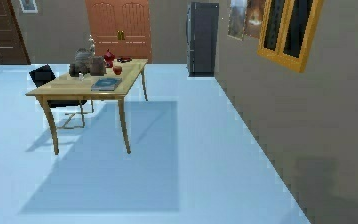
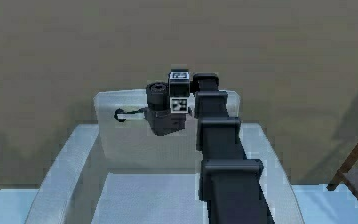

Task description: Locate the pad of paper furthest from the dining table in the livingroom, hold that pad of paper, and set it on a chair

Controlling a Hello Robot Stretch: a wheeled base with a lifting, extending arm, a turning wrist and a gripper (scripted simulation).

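Claw (image 2: 128,115): at the arm's end, in front of the back of a pale armchair (image 2: 82,160); I cannot tell if it holds anything.
Flat blue thing (image 1: 106,85): lies on the table (image 1: 72,89), maybe a pad.
Handling: likely light, thin, bendy; grab one edge.

Open pale blue floor (image 1: 207,150) spans the forward view's centre and bottom. A wooden table (image 1: 72,90) and a dark chair (image 1: 44,76) block the upper left, and a grey wall (image 1: 297,110) closes the right. In the arm side view's middle, a pale armchair (image 2: 112,140) stands behind the gripper (image 2: 122,115).
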